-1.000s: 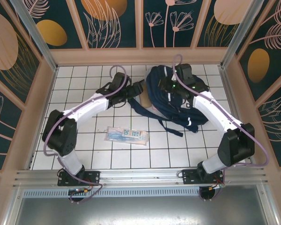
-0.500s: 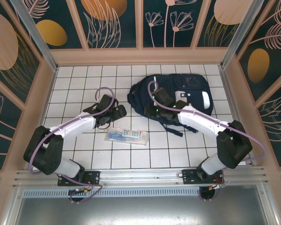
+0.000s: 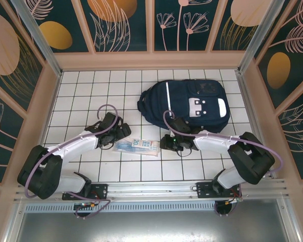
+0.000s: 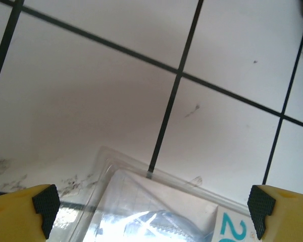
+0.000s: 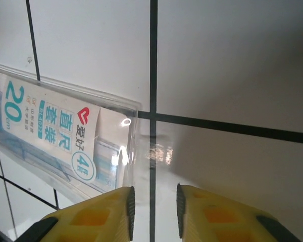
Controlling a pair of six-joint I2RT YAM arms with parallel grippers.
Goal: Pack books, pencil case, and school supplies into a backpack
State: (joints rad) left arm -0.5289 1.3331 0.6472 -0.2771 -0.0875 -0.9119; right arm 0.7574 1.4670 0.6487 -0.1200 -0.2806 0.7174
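Clear packet (image 3: 137, 146) lies lengthwise between left end effector (image 4: 151, 204), spread wide, and right end effector (image 5: 152, 206), narrowly apart.

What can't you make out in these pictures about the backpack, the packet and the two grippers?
Top view: what is inside the backpack; its own fabric covers it.
Left wrist view: most of the clear packet, cut off by the bottom edge between the fingers of the open left gripper.
Right wrist view: whether the right gripper touches the packet's clear end; glare blurs that edge, and the fingers run off the frame.
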